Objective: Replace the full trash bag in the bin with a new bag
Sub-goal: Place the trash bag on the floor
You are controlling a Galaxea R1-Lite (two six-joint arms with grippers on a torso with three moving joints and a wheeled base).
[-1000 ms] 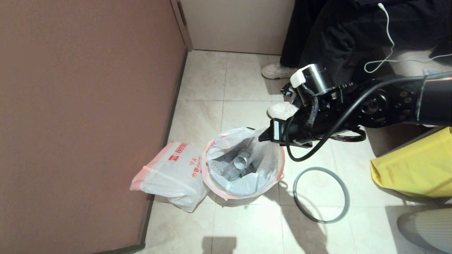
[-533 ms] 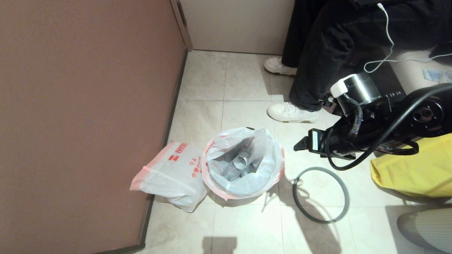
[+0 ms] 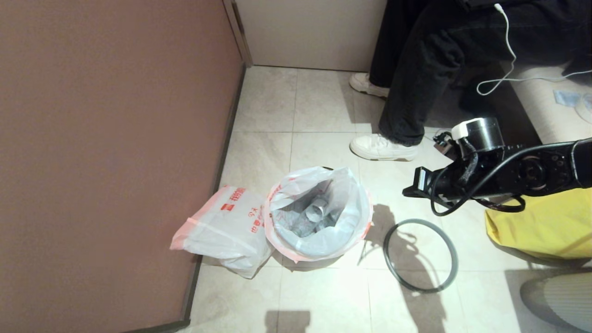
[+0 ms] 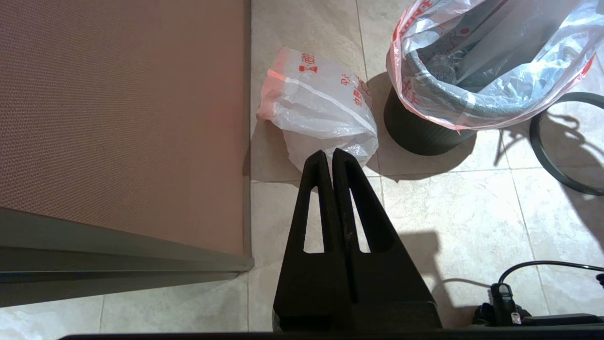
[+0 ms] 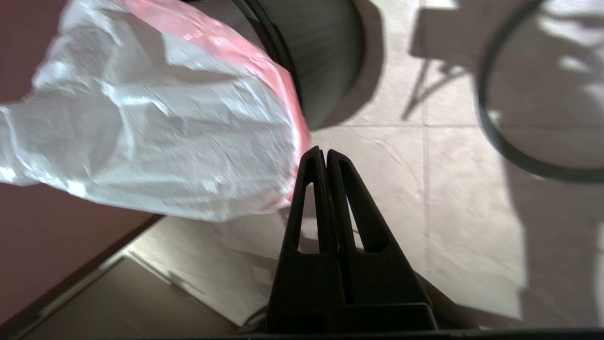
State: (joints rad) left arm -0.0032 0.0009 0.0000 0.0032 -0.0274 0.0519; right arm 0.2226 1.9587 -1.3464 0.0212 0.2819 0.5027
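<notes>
Bin: the black bin (image 4: 415,132) stands on the tiled floor (image 3: 323,296) at lower centre of the head view, near the brown wall (image 3: 115,138).
Full bag: the full trash bag (image 3: 319,217) sits inside the bin, mouth open, its pink rim folded over the edge and bottles showing through.
New bag: the new bag (image 3: 226,229) lies on the floor touching the bin's left side, against the wall.
Hoop: the grey hoop (image 3: 421,254) lies flat on the floor just right of the bin.
Right claw: the right claw (image 3: 409,190) hangs at centre right of the head view, above the hoop, apart from the bin; fingers pressed together, gripping nothing.
Left claw: the left claw (image 4: 331,158), seen only in its wrist view, hangs above the floor near the new bag, fingers together, empty.
Others: a yellow bag (image 3: 541,222) at right; a person's white shoe (image 3: 381,147) above the bin.
</notes>
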